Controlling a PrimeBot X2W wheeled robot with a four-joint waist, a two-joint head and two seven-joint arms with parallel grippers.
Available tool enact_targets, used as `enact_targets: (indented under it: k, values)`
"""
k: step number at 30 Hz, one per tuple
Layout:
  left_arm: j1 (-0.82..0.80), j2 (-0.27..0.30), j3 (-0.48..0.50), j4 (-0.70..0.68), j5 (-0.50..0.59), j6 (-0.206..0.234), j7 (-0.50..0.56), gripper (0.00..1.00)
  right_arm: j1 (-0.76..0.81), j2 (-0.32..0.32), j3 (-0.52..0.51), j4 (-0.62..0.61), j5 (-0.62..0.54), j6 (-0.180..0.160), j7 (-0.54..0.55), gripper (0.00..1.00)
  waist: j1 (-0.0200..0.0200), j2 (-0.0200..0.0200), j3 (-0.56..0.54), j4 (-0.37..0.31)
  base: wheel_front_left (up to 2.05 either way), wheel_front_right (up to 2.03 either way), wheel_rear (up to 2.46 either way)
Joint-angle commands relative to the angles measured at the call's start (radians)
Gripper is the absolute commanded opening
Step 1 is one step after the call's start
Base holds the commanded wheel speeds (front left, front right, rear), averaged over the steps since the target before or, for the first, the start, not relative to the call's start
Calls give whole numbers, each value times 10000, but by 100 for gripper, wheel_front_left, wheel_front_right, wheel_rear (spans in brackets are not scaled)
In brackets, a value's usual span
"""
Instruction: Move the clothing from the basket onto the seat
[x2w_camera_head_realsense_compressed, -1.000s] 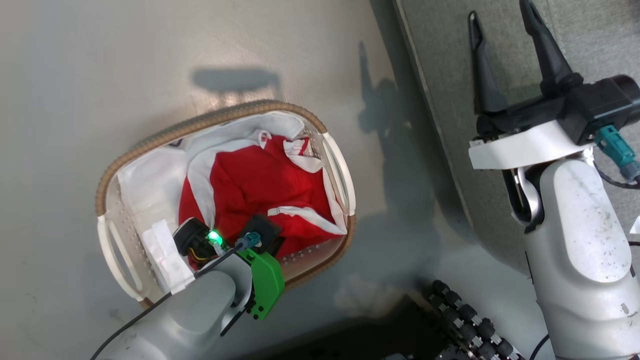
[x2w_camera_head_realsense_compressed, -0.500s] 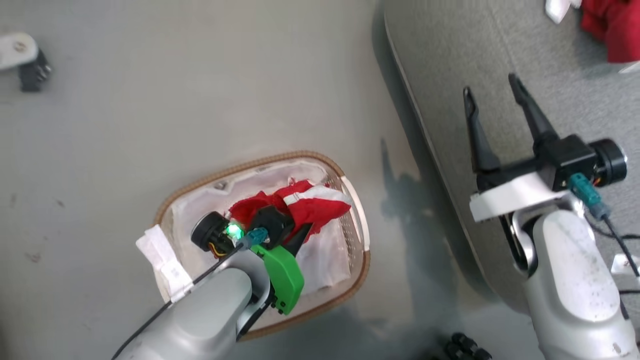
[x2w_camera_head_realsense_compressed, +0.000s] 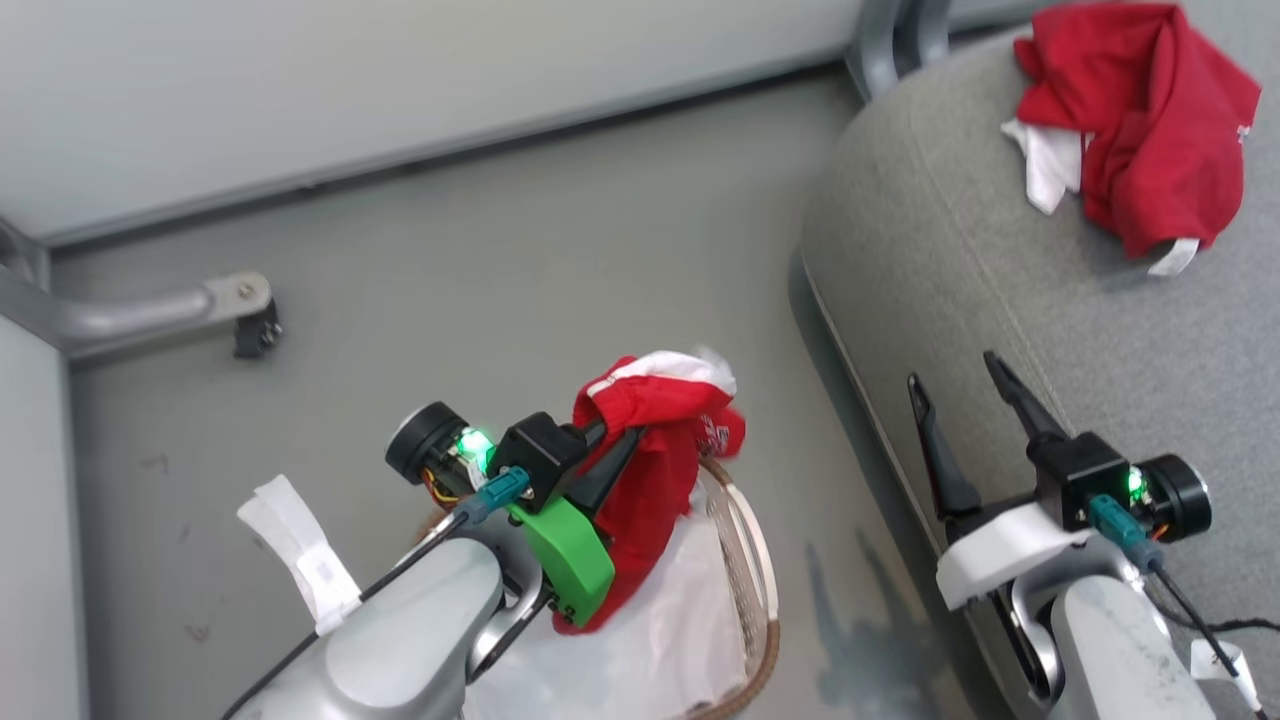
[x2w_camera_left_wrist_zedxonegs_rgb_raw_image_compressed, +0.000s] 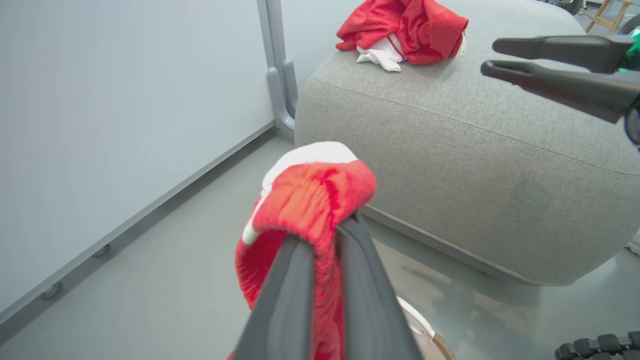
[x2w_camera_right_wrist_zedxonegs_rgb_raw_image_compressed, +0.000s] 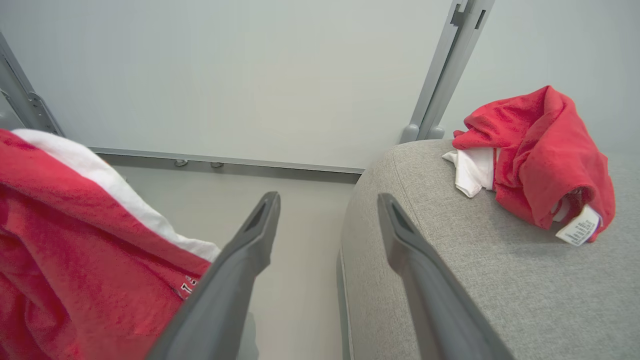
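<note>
One garment (x2w_camera_head_realsense_compressed: 1130, 110) lies on the seat (x2w_camera_head_realsense_compressed: 1000, 300); the second garment (x2w_camera_head_realsense_compressed: 650, 470) hangs clenched in the left gripper (x2w_camera_left_wrist_zedxonegs_rgb_raw_image_compressed: 324, 232) above the basket (x2w_camera_head_realsense_compressed: 755, 560) — the carry step. The next move calls for handing it over to the other gripper — the right gripper (x2w_camera_head_realsense_compressed: 952, 368) gapes empty.

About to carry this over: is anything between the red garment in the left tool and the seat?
Nothing visible blocks it. The held garment hangs from the shut left tool above the basket, with bare floor between it and the seat. The open right tool hovers over the seat's near edge, the other garment farther back.
</note>
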Motion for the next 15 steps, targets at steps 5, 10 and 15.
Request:
enact_targets:
  k: [5,10,15]
  values:
    - [-604,450,-39,-504,350,-30,-6,0,520,-35,135,55,162,-10,-19,100,1,0,-2059,613,0,0,0]
    - [-1564,822,-253,-669,439,-30,-7,0,538,-31,371,74,306,-10,-19,100,1,0,-2335,582,0,0,0]
    - [-2620,1073,-409,-766,356,-30,-7,0,202,-35,750,81,300,-11,-19,100,1,0,-2422,548,0,0,0]
